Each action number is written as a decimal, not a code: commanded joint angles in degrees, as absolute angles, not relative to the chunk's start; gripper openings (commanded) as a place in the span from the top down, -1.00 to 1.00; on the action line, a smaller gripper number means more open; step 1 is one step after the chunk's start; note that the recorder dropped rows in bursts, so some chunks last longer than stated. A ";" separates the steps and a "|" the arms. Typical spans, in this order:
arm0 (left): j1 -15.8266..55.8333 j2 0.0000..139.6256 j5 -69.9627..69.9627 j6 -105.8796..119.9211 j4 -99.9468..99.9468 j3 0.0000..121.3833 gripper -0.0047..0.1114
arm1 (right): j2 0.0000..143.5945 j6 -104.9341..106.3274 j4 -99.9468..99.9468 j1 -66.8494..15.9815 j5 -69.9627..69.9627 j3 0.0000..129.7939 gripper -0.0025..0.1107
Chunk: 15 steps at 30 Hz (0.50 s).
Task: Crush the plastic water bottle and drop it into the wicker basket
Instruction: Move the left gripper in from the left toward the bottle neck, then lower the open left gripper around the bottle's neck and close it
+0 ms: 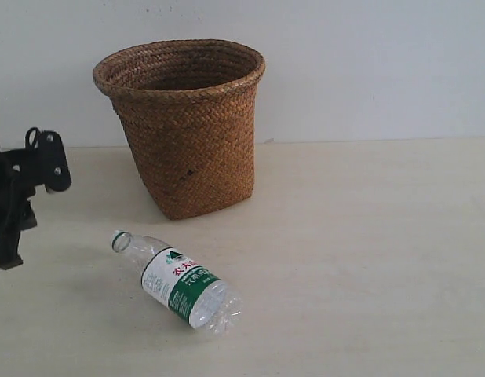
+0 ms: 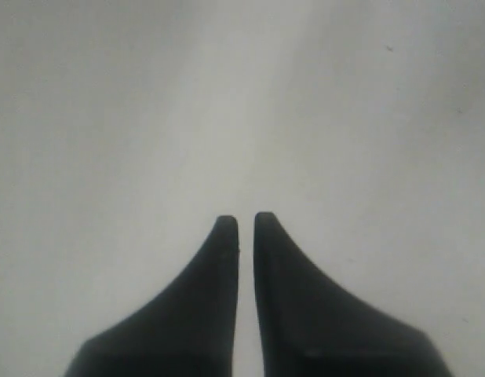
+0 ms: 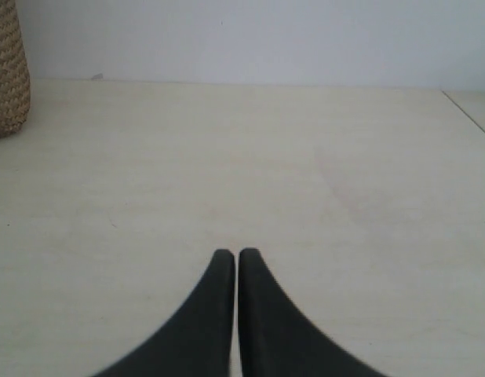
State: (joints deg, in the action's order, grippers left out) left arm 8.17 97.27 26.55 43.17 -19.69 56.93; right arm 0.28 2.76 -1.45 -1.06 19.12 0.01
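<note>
Left gripper (image 2: 242, 224), left wrist view: jaws drawn almost together, only a thin slit between them, nothing held. Beyond it we see just a pale blurred surface, with no bottle and no basket.

Right wrist view: right gripper (image 3: 238, 255) likewise closed to a hairline, empty, aimed over bare table (image 3: 305, 157). One wicker basket (image 3: 7, 78) shows in part, toward the table's far edge.

Exterior view: one plastic water bottle (image 1: 180, 283) lies on its side toward the near edge, left of middle, uncrushed. Its open mouth points at the left arm (image 1: 23, 188), which sits toward the table's left edge, well apart from it. We judge that lying flat and capless suits squeezing, since air can escape. The basket stands upright behind the bottle, near the far edge, mouth up to receive a drop.

Count: bottles 1, baskets 1, grippers 2, arms in this view 1.
</note>
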 commanded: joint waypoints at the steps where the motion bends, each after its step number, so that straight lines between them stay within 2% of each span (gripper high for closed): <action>1: 8.59 96.86 27.49 43.63 -19.20 61.59 0.85 | 0.00 2.90 -1.39 -1.16 18.86 0.00 0.96; 15: 17.57 99.47 29.10 62.56 -21.36 62.91 0.85 | 0.00 2.90 -1.39 -1.16 18.86 0.00 0.96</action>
State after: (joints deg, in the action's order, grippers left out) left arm 15.71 97.94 29.38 60.81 -20.84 62.57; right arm 0.28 2.76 -1.45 -1.06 19.12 0.01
